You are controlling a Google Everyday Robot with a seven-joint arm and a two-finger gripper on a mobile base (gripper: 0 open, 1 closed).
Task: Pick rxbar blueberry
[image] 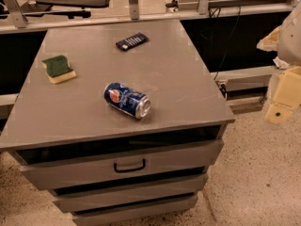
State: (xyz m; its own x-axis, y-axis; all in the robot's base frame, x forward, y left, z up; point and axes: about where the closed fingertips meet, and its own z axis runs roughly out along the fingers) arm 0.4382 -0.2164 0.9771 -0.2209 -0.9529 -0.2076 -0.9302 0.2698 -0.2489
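The rxbar blueberry (132, 41) lies flat at the counter's (183, 79) far side, beyond the tipped Pepsi can (127, 100). Our tool (283, 98) hangs off to the right; it is open.

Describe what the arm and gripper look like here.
The gripper sits at the frame's right edge, off the grey cabinet top. It is made of pale cream-yellow, blocky, flat-sided pieces, the lowest with a small dark round spot. Above it the arm is a rounded off-white shell, cut off by the frame. No cables or lettering show.
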